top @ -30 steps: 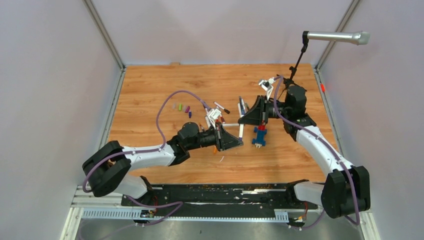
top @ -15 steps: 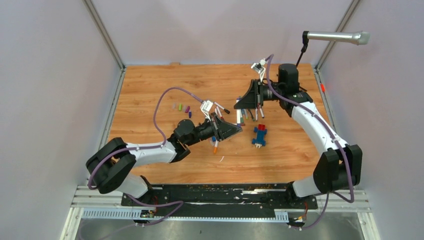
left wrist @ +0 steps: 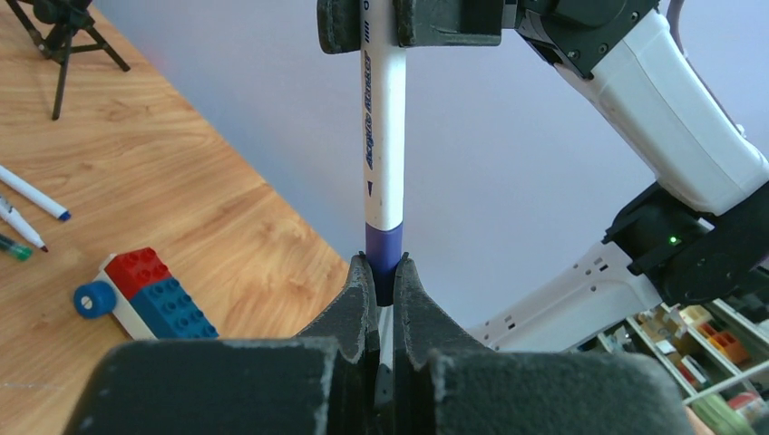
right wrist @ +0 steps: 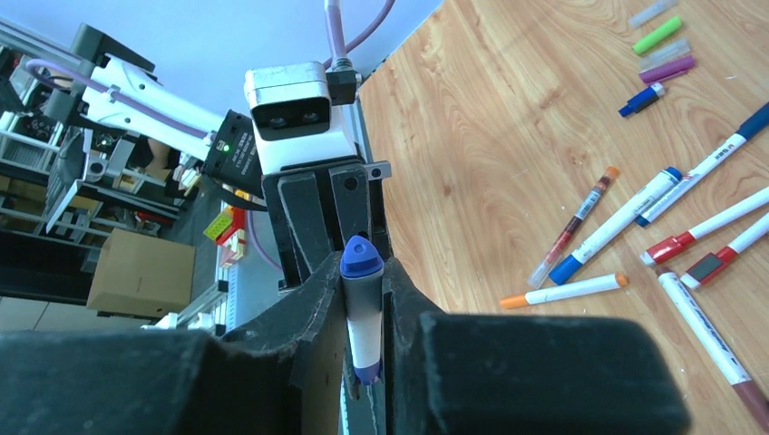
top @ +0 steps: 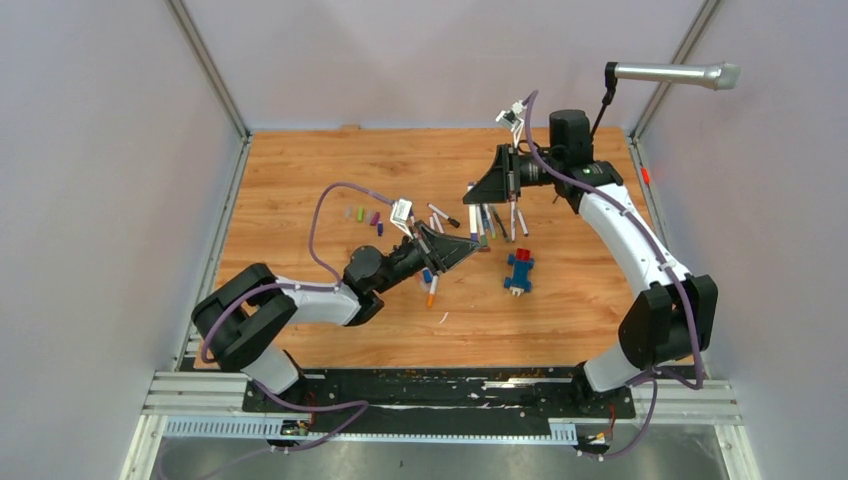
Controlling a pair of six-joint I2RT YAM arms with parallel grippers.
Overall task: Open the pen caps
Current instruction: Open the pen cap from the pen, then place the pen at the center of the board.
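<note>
Small loose plastic pen caps (top: 365,215) lie in a row at the far left of the wooden counter (top: 300,180). At mid-scene, raised off the counter, the left hand (left wrist: 381,272) is clenched on the dark blue cap (left wrist: 383,256) seated on a white marker barrel (left wrist: 383,136). The right hand (left wrist: 381,23) grasps that barrel. A blue-and-red toy block (top: 518,270) lies just right of the marker.

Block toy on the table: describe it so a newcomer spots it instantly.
On the wooden table, look right of centre, just nearer than the scattered pens. The block toy lies there by itself: chunky blue bricks with a red brick at its far end and a blue wheel, nothing like the thin white pens.
</note>
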